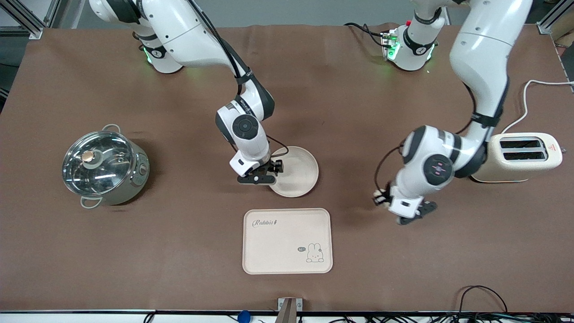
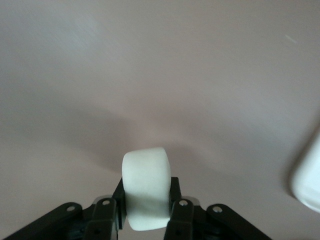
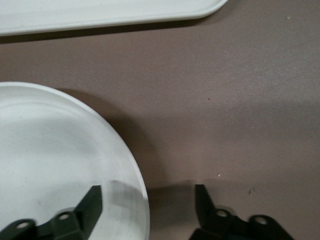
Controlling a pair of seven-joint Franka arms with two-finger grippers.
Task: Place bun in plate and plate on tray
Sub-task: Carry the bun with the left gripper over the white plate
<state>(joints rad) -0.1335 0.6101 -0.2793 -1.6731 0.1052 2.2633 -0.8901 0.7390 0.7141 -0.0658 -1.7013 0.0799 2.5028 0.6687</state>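
Pot (image 1: 105, 168) with glass lid at right arm's end of table, idle. Right gripper (image 1: 262, 172) low at plate (image 1: 298, 172) rim, fingers (image 3: 90, 205) spread wide, one over plate, one outside; plate empty, on table, farther from front camera than tray (image 1: 287, 241), apart from it. Left gripper (image 1: 406, 211) over bare table between tray and toaster (image 1: 520, 158), clamped on bun (image 2: 146, 189). Risks: right fingers straddling rim may nudge plate while bun comes in; soft bun squashing or sticking at release.
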